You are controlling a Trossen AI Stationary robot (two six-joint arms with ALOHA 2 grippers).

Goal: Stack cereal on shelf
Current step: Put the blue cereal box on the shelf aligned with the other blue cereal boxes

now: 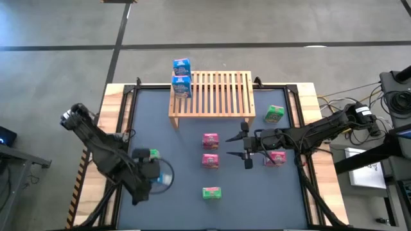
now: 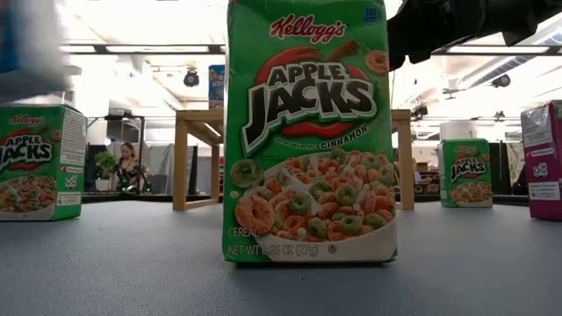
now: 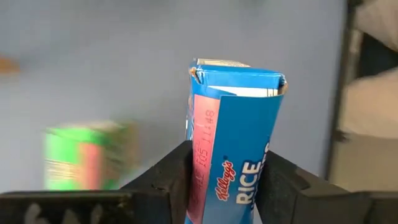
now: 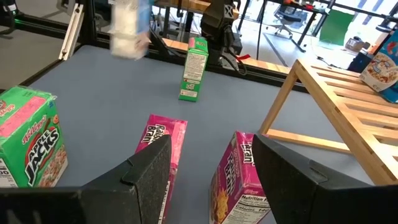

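Note:
My left gripper (image 1: 160, 174) is near the table's front left, shut on a blue cereal box (image 3: 233, 143), which is a blur in the low view (image 2: 26, 44). A green box (image 1: 152, 154) stands just beyond it. My right gripper (image 1: 239, 147) is open and empty right of centre. Its fingers point toward two pink boxes (image 1: 210, 139) (image 1: 210, 160), which show just ahead in its wrist view (image 4: 165, 140) (image 4: 239, 180). The light-wood slatted shelf (image 1: 215, 93) stands at the far side. A blue box (image 1: 182, 85) sits on its left end and another blue box (image 1: 182, 66) shows just behind. My left gripper pinches the blue box between its two fingers (image 3: 171, 177), on two opposite sides of its lower part (image 3: 205, 180). The box's other end (image 3: 236, 74) sticks out past the fingertips. The box is lifted clear of the table.
Another pink box (image 1: 276, 157) lies under my right arm. Green boxes (image 1: 274, 114) stand at the near centre (image 1: 212, 192) and at the right of the shelf. The near green box fills the low view (image 2: 307, 132). A raised frame edges the table.

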